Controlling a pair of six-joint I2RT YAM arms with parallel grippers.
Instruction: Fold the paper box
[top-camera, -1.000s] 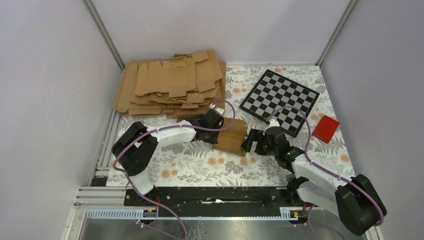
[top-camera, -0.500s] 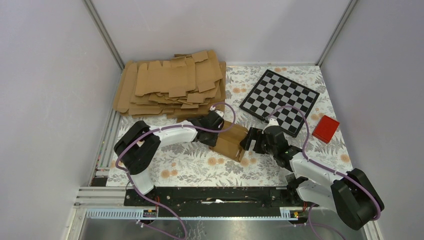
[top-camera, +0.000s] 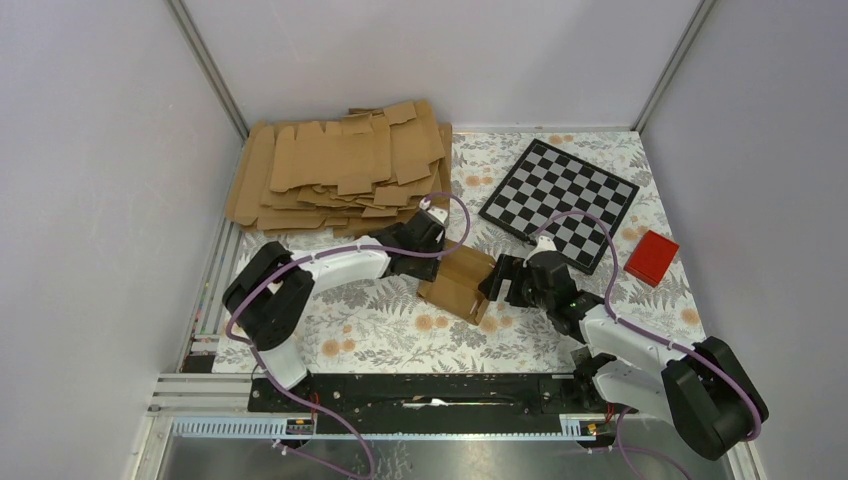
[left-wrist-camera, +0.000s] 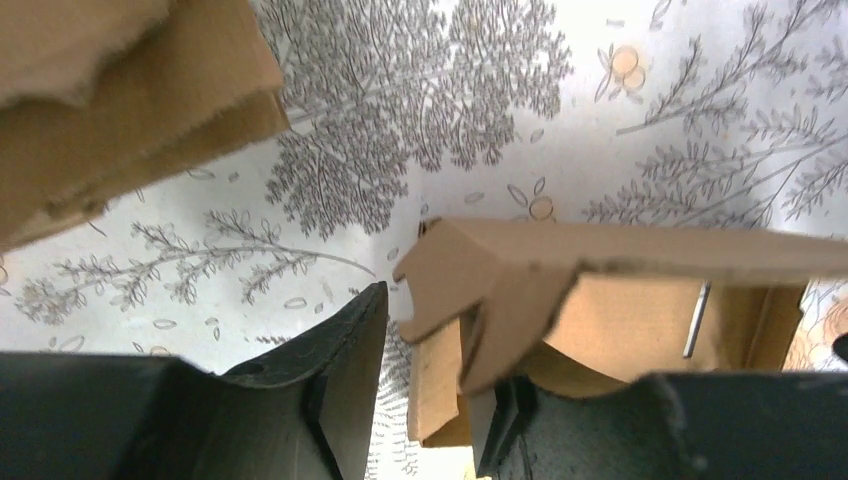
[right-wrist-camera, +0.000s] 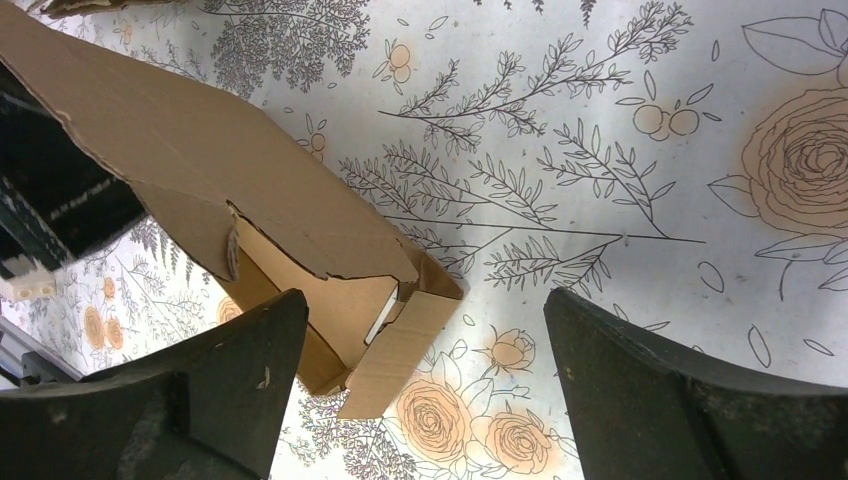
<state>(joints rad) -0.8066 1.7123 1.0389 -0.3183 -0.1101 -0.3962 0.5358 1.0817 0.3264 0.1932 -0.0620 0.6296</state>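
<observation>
Floral-printed table (top-camera: 380, 340) is carrying everything. A pile of flat brown cardboard blanks (top-camera: 340, 170) is lying at eleven o'clock. Next, the left tool (top-camera: 432, 245) is standing partly open, a flap edge between its jaws, pinching nothing. At centre the small brown kraft paper box (top-camera: 460, 283) is lying half-formed. At its three o'clock the right tool (top-camera: 495, 277) is gaping wide. The board is looking light and easily creased, so a flap's edge is probably the best hold.

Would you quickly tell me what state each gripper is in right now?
Left gripper: open, an edge of the paper box between its fingers, not clamped.
Right gripper: wide open, holding nothing.
</observation>
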